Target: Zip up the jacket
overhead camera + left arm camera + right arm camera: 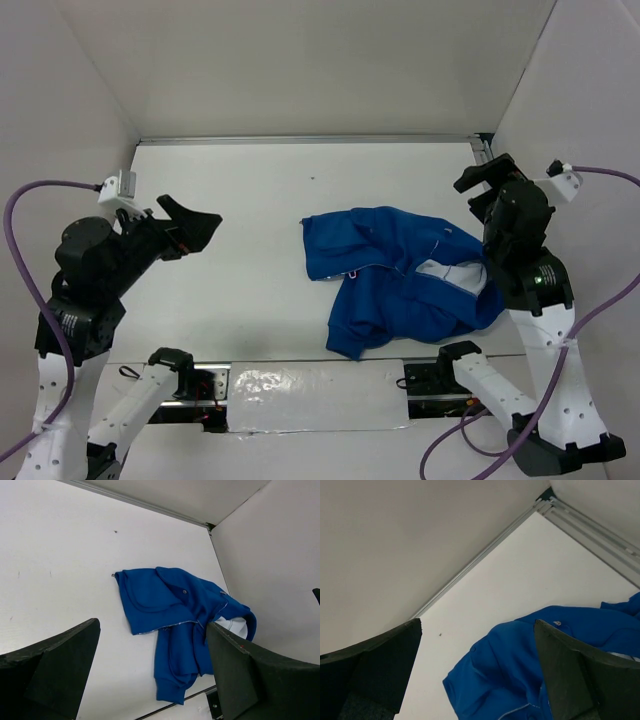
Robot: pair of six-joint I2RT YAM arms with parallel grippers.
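Here we are: the bright royal-blue soft fabric jacket (pixel 400 275) lies in a crumpled heap on the white table (pixel 250 190). It sits on the right half, just beside the right arm and well apart from the left arm. It isn't laid flat. The body is folded over itself, one sleeve cuff (pixel 350 345) trails toward the near edge, and a patch of white lining (pixel 447 272) shows at the right side of the heap. A thin light-coloured zipper line (pixel 372 268) runs across the folded front, so I'd say it's unzipped and all the work lies ahead.

The left hand (pixel 195 228) hovers above bare table, fingers spread wide, nothing between them. The right hand (pixel 487 180) hangs near the jacket's far right edge, its fingers also wide apart and empty.

Now, how will it handle? Light and limp, with no stiffness at all; lift one spot and the rest will drape and drag. It should pinch easily, but it will bunch up. My call is to take the hem or front edges first and spread it flat. Then one hand holds the bottom of the zipper track while the other takes the slider. Where that slider sits, I can't tell; it's too small to make out.
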